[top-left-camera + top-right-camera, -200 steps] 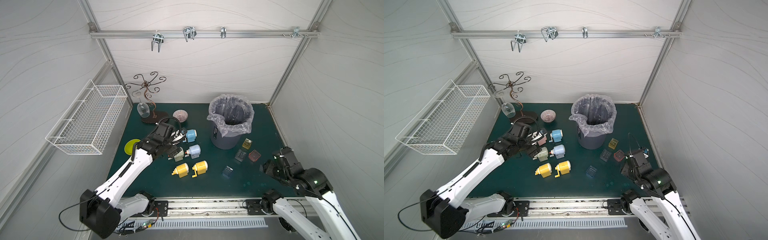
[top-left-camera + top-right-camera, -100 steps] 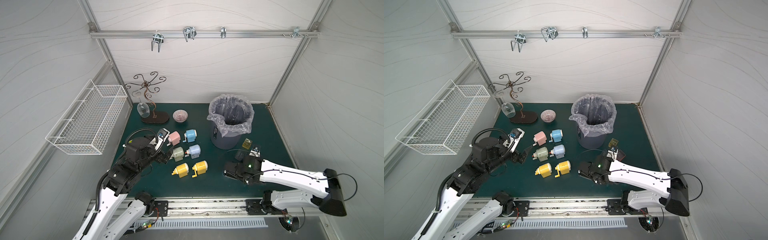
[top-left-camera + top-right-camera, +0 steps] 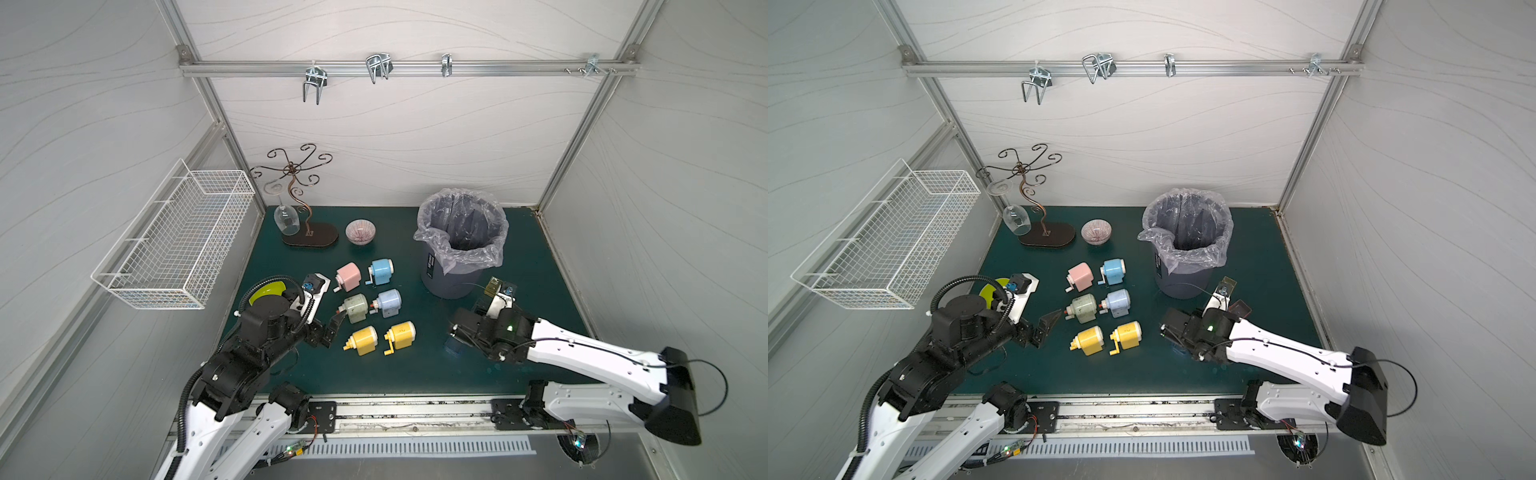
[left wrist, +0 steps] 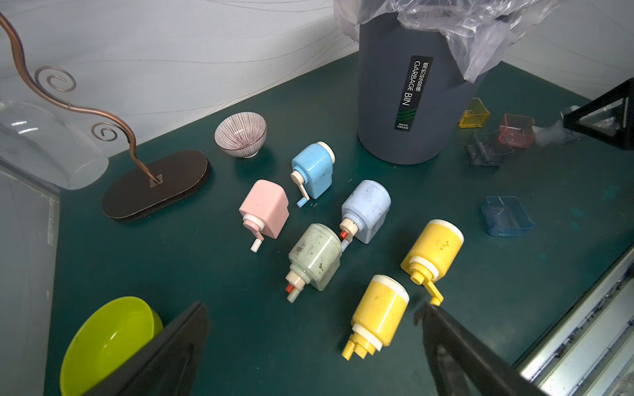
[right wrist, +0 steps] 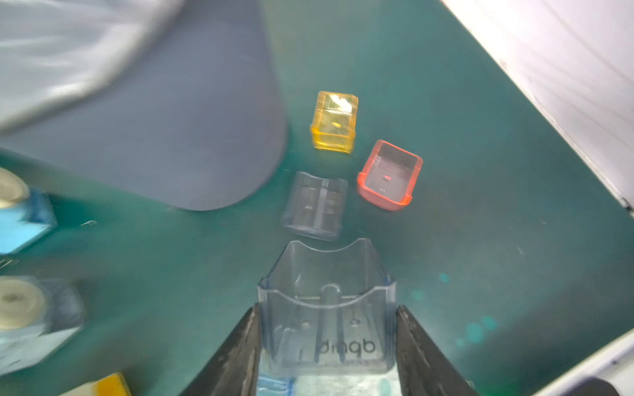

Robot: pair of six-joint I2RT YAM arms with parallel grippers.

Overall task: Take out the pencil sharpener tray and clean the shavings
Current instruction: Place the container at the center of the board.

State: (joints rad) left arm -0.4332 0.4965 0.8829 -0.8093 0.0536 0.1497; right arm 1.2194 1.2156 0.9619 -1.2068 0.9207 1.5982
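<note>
Clear blue tray (image 5: 326,274) is pinched in the right claw (image 5: 327,308), low over the desk (image 3: 415,370) near the garbage bin (image 3: 440,278); left claw (image 4: 310,307) is spread, empty; lifting and tipping over the bin is judged next.

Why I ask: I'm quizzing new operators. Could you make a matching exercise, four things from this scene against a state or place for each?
Things:
1. left claw
2. right claw
3. yellow tray
4. garbage bin

States or places:
A. lined with a plastic bag
B. shut on the clear tray
C. open, holding nothing
D. on the mat next to the red tray

Pairs: 1-C, 2-B, 3-D, 4-A
</note>
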